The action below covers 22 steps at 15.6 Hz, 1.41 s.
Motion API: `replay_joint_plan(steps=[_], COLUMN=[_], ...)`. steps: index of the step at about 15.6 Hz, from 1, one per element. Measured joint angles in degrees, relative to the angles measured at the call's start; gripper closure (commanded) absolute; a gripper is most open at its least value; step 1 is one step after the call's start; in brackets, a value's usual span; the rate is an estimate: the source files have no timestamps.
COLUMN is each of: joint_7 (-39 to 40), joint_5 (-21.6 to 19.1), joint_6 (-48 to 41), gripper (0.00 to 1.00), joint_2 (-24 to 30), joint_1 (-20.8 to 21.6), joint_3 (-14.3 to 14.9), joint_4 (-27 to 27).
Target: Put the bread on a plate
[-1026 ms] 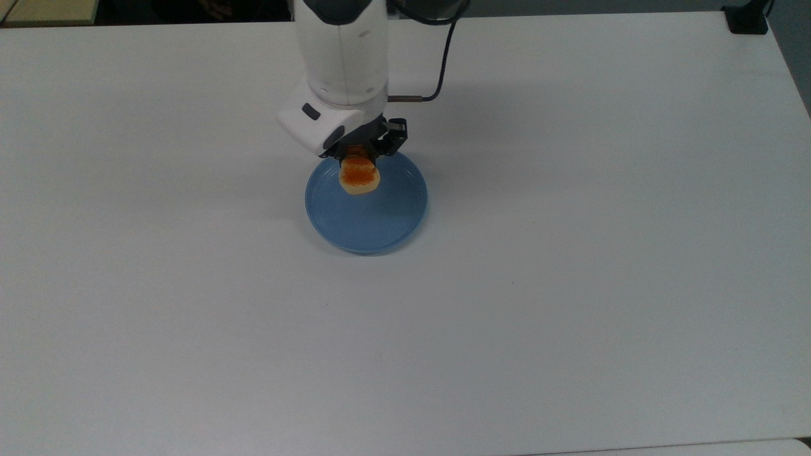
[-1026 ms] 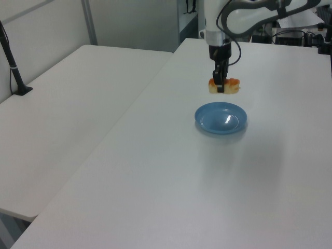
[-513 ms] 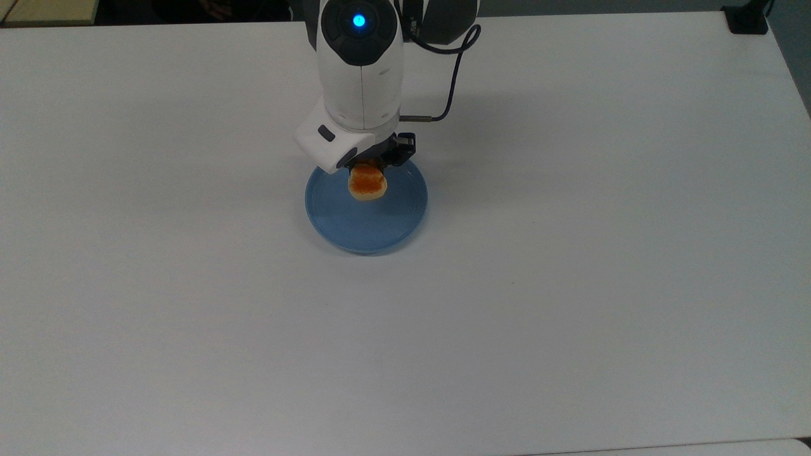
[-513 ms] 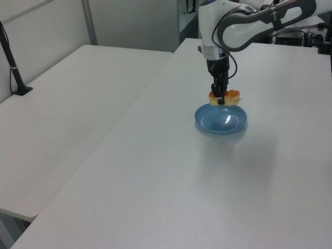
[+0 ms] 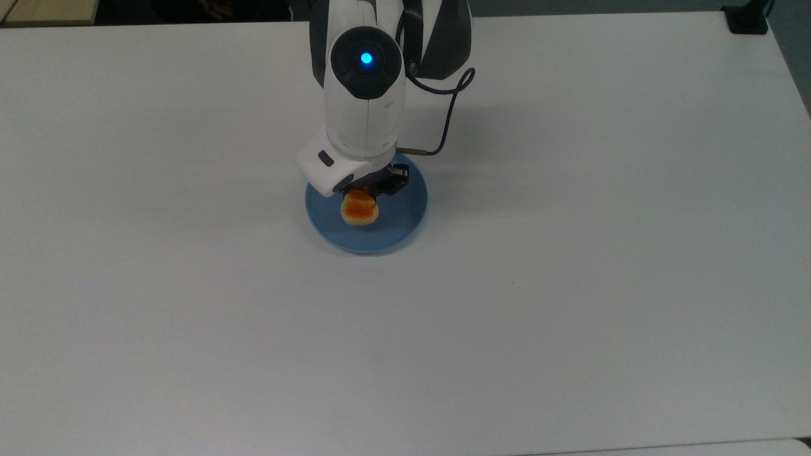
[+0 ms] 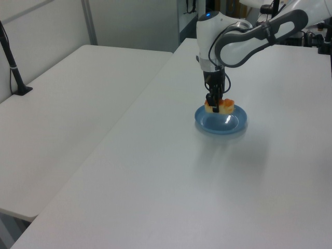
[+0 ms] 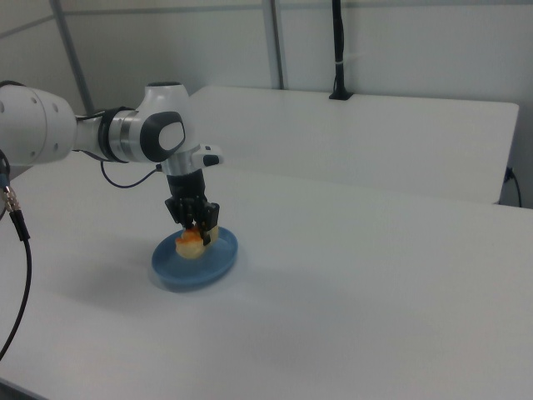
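1. Lowered since the earlier frames: the tool (image 6: 214, 104) with the bread (image 6: 220, 106) has come down from clear above the plate (image 6: 228, 125) to just over its bowl, or onto it. In the top view the bread (image 5: 359, 209) has also shifted from the plate's far rim toward its middle.

2. Tool state: closed on the bread, one dark finger on each side of the loaf. The right view shows the tool (image 7: 200, 232) pointing straight down with the bread (image 7: 191, 243) pinched at its tip.

3. Bread position: inside the rim of the plate (image 5: 412, 218), on the side nearer the arm. Whether its underside already touches the plate cannot be told from these views.

4. Plate position: on the counter (image 5: 570, 285), roughly central between the top view's left and right edges and nearer the far edge than the near one. It has not moved.

5. Meaning for the task, as a judgement: carriage and descent are practically finished. What remains is to release and lift the tool clear. The bread sits well within the rim, so a release from this height should leave it on the plate; a slight roll toward the rim is the only likely fault.

6. Count: one bread, one plate (image 7: 218, 258), one arm with one tool, one dark cable (image 5: 451, 114) looping off the wrist. A second counter (image 6: 62, 104) adjoins, bearing a dark post (image 6: 14, 72).
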State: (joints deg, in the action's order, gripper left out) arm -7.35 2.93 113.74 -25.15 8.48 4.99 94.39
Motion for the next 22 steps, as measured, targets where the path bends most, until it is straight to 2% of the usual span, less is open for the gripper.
replay_joint_plan(steps=[3,5,7,12,17,20,22], joint_7=[-0.28,-0.32,-0.55,-3.29,-3.57,-3.76,-3.75], joint_5=[0.15,0.2,0.69,3.07,3.12,3.12,3.12], joint_6=[0.13,0.13,0.13,0.13,0.13,-1.52,-4.26], gripper=[0.54,0.33,0.24,0.23,0.16,0.03,0.0], joint_2=[-0.12,-0.12,-0.12,-0.12,0.41,3.92,7.99], joint_1=[0.01,0.01,0.01,0.01,-0.04,-0.69,-1.99], joint_3=[0.0,0.0,0.0,0.0,0.01,0.17,0.27], joint_4=[0.1,0.11,0.23,0.36,0.29,-0.34,-1.49])
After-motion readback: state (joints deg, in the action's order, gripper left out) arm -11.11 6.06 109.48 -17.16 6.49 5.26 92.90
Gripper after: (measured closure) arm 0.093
